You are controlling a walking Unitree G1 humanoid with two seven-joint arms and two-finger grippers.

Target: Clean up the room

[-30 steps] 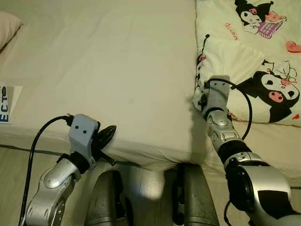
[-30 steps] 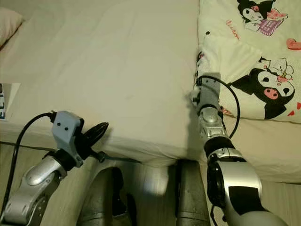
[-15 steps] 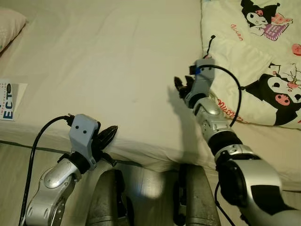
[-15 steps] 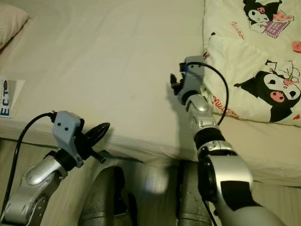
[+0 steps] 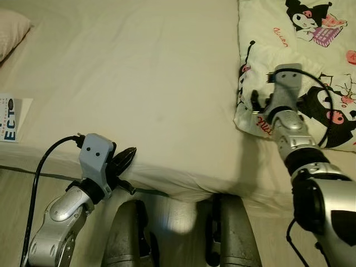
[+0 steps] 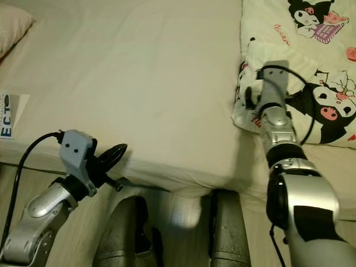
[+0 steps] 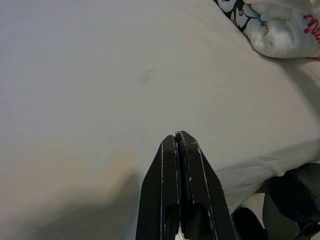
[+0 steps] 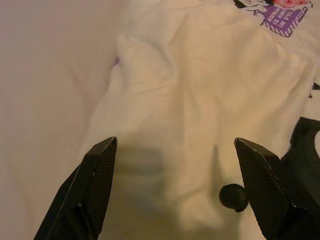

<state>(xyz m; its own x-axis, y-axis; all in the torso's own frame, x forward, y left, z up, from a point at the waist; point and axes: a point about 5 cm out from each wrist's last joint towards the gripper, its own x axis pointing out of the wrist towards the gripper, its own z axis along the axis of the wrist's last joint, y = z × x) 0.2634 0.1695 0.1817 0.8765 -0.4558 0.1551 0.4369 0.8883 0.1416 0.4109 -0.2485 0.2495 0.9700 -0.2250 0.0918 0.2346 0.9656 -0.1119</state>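
A cream quilt [image 5: 300,50] printed with black cartoon characters covers the right side of the bed; its near-left corner [image 6: 245,114] is bunched up on the sheet. My right gripper [image 8: 175,141] hovers just over that corner, fingers [image 8: 100,175] spread wide and open, with nothing between them. In the left eye view the right wrist [image 5: 283,94] sits above the quilt's edge. My left gripper [image 5: 129,154] is shut and empty at the bed's front edge, its tip [image 7: 177,136] pointing across the sheet.
The bare cream sheet [image 5: 139,72] stretches over the left and middle of the bed. A pillow [image 5: 10,34] lies at the far left, with a printed booklet [image 5: 11,114] near the front-left edge. My legs [image 5: 133,233] stand against the bed front.
My right gripper swung from over the bare sheet back to the right, onto the quilt's corner. The left arm has stayed put.
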